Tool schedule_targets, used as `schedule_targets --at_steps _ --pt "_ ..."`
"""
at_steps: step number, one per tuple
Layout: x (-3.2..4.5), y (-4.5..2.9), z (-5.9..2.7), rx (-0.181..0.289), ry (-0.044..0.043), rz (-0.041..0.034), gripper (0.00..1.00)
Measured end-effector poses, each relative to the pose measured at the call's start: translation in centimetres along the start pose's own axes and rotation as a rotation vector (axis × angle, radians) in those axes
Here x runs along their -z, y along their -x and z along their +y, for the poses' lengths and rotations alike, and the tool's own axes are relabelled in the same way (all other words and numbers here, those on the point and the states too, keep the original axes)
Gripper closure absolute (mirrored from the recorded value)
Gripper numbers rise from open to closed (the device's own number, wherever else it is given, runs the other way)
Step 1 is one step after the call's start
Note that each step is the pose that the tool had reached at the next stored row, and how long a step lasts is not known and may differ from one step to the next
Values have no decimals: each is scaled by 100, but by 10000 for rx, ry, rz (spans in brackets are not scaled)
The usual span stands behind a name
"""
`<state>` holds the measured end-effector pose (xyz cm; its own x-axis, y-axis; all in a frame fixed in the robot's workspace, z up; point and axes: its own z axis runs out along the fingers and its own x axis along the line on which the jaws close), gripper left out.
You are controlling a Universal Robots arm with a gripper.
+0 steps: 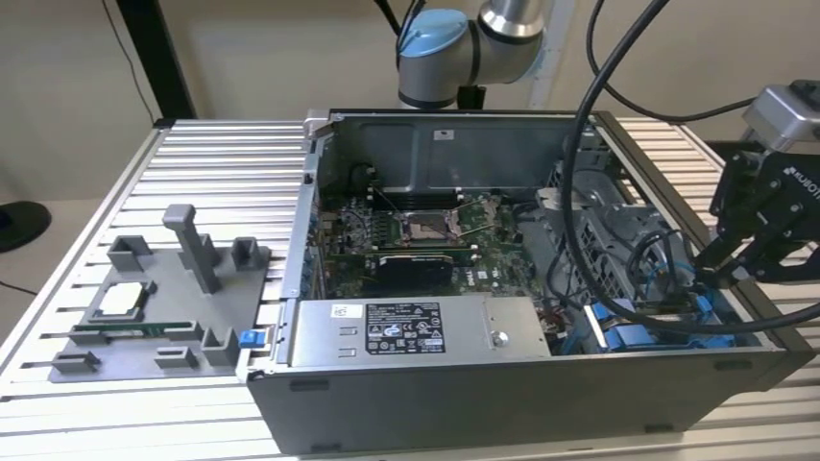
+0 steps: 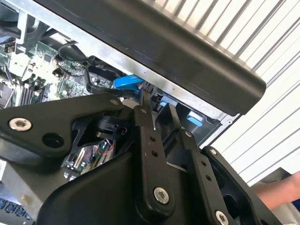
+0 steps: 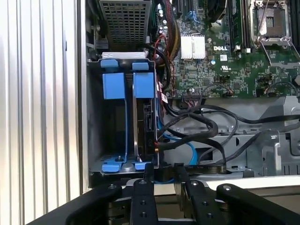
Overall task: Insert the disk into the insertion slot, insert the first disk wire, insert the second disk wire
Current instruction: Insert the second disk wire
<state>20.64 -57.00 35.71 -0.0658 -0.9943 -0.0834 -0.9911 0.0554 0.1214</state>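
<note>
Gripper [image 3: 164, 170] is hovering at the insertion slot's [image 3: 93, 133] edge, with a blue wire [image 3: 191, 152] running close by; the jaws are open and empty. Disk [image 3: 147, 123] is sitting edge-on inside that slot.

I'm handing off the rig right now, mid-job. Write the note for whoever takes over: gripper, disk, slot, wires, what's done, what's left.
Gripper: low at the end of the insertion slot, at the corner of the case on the exterior view's right; open and empty.
Disk: appears to stand edge-on inside the slot, in its blue carrier.
Wires: a blue wire and black cables lie beside the slot; the blue one loops towards the gripper. Whether any is plugged in cannot be told.
Done: disk insertion, apparently.
Left: both disk wires, as far as shows.
</note>
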Motion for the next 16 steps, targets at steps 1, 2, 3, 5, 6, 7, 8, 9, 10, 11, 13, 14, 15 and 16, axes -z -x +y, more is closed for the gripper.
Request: schedule_targets --at_steps 1,2,3,5,6,7,8,9,10,11,13,14,15,16 --pt "0 -2 5 -3 -1 1 0" --pt "0 -2 5 -3 -1 1 0" --pt "0 -2 5 -2 -1 2 0" --pt "1 -1 5 -2 -1 3 100" --pt "0 -2 6 -3 -1 2 100" --pt "0 -1 6 -3 -1 1 100" --pt "0 -2 7 -3 -1 2 100" --pt "0 -2 8 -4 -1 2 100" --pt "0 -2 9 -3 -1 2 100" --pt "0 -2 10 -3 -1 2 100" --pt "-1 -2 13 -4 -1 2 100" --pt "1 -2 17 -4 -1 3 100" --pt "4 -2 22 -5 -1 3 100" --pt "7 -2 29 -5 -1 1 100"
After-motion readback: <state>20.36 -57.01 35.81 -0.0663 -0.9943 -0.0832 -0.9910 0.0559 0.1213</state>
